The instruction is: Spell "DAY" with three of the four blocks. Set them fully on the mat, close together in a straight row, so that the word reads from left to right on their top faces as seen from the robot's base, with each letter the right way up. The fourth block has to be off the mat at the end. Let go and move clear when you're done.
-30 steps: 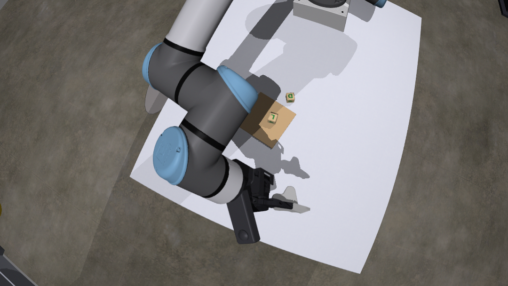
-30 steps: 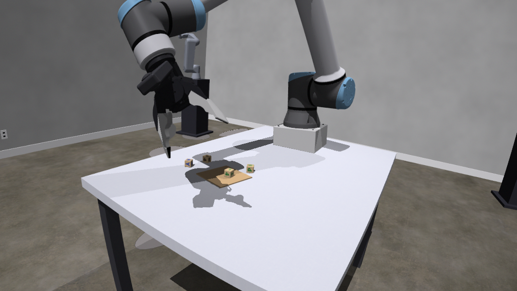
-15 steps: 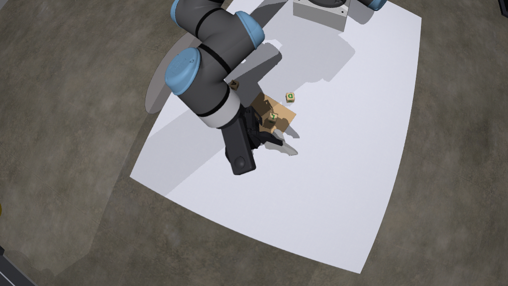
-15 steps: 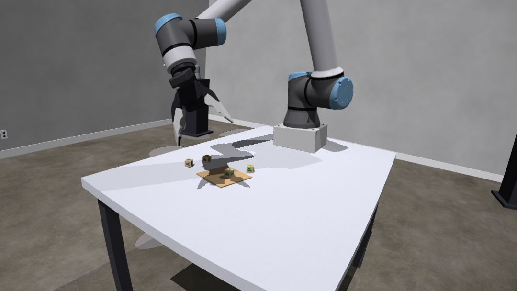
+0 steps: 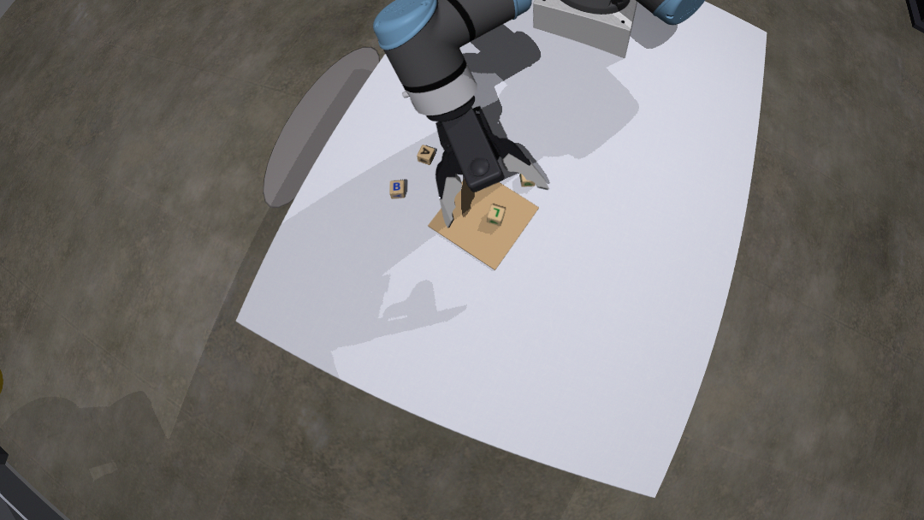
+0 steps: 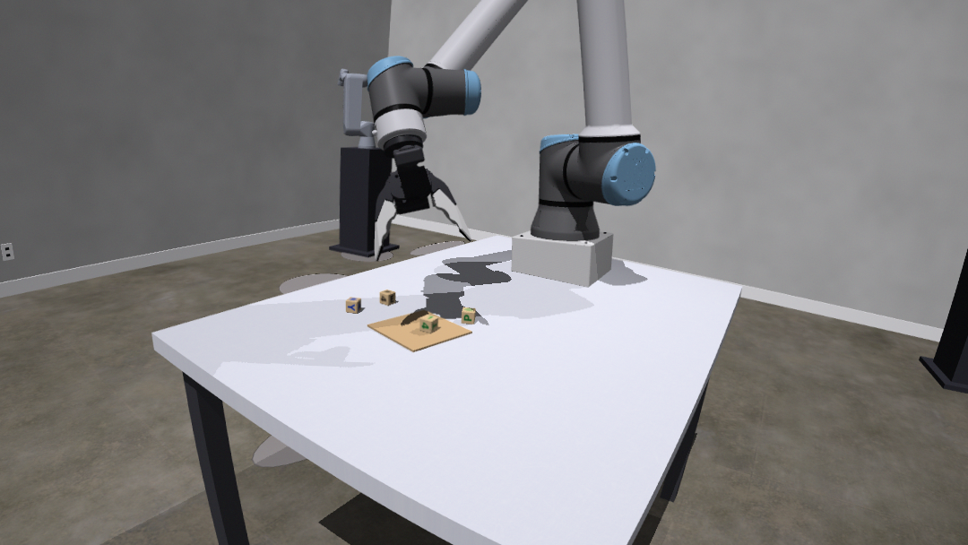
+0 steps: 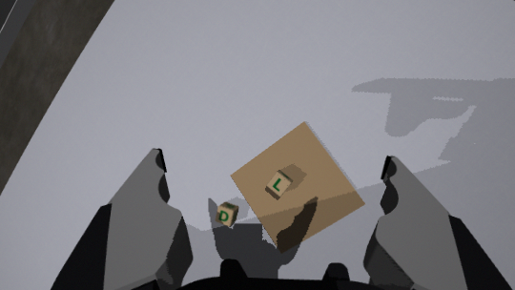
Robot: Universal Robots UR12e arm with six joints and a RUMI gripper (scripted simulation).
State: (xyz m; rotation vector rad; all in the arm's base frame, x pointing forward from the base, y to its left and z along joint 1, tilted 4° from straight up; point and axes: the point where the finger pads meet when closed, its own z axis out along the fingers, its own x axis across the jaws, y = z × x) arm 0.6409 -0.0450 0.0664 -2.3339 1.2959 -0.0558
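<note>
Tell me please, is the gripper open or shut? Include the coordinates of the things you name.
Open: the gripper [image 5: 498, 205] [image 6: 424, 249] [image 7: 272, 154] has its two fingers spread wide, with nothing between them.

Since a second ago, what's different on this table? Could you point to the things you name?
The open gripper [image 5: 499, 206] [image 6: 424, 250] [image 7: 272, 154] has swung back toward the robot's base, now above the mat [image 5: 496, 255] [image 6: 414, 341] [image 7: 305, 138]. Nothing was grasped or released. The L block [image 5: 495, 213] [image 6: 427, 324] [image 7: 278, 184] stayed on the mat.
</note>
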